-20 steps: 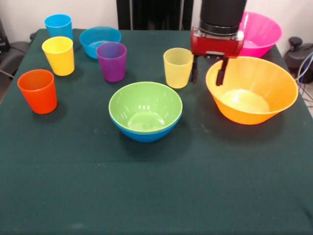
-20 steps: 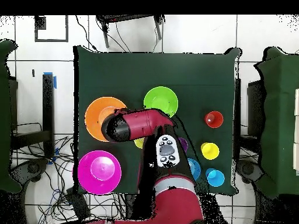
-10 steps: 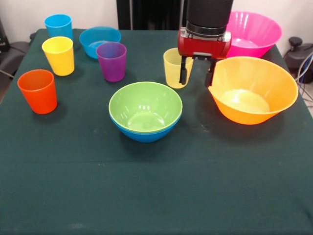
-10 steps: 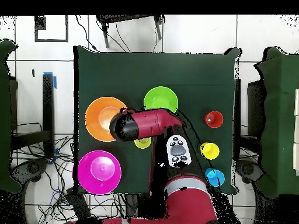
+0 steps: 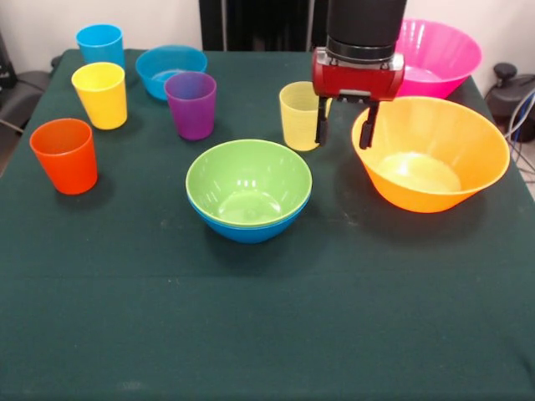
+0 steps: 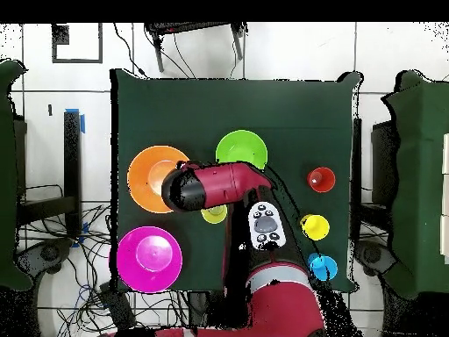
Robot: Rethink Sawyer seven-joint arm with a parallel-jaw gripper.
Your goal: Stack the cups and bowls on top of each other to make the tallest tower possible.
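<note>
- Nearest in the front view, at centre frame, the green bowl (image 5: 248,182) sits nested in the medium blue bowl (image 5: 247,229), only a blue band showing below its rim. Thin, stiff plastic like this looks light and smooth, so the rim is probably the one place to pinch it.
- At the left edge stands the orange cup (image 5: 64,155), upright and apart from the others. It seems light and slick, and a pinch across its wall near the lip should hold.
- Right of centre rests the orange-yellow bowl (image 5: 430,154); its broad flared wall leaves only the rim to take.
- The claw (image 5: 343,127) hangs released, holding nothing, one finger over that bowl's left rim, the other just beside the pale yellow-green cup (image 5: 303,114).
- Farther back on the left of the table (image 5: 267,334) stand the yellow cup (image 5: 100,94) and purple cup (image 5: 191,104).
- Along the top of the frame are the blue cup (image 5: 100,45), the small blue bowl (image 5: 170,69) and the pink bowl (image 5: 443,57).
</note>
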